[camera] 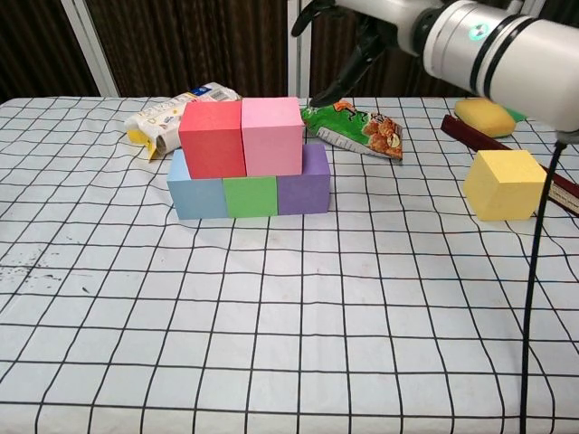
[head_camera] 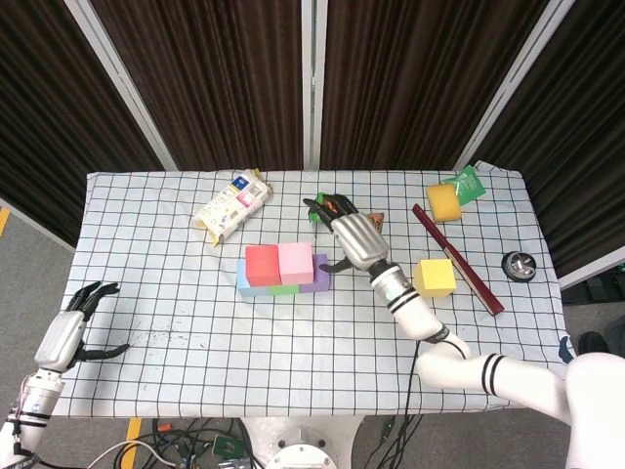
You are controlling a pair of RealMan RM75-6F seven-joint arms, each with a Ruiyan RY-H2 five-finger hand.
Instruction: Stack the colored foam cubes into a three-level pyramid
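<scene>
Printed snack bag (camera: 355, 128), lettering unreadable

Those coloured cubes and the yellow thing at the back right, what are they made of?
The cubes, like the pink cube and yellow cube, look like matte foam: flat colour, no shine. The yellow sponge looks soft and porous, with rounded edges, though it is too small to be sure.

red cube (camera: 212, 139) and pink cube (camera: 271, 136) top three; yellow cube (camera: 503, 184) apart.
</scene>
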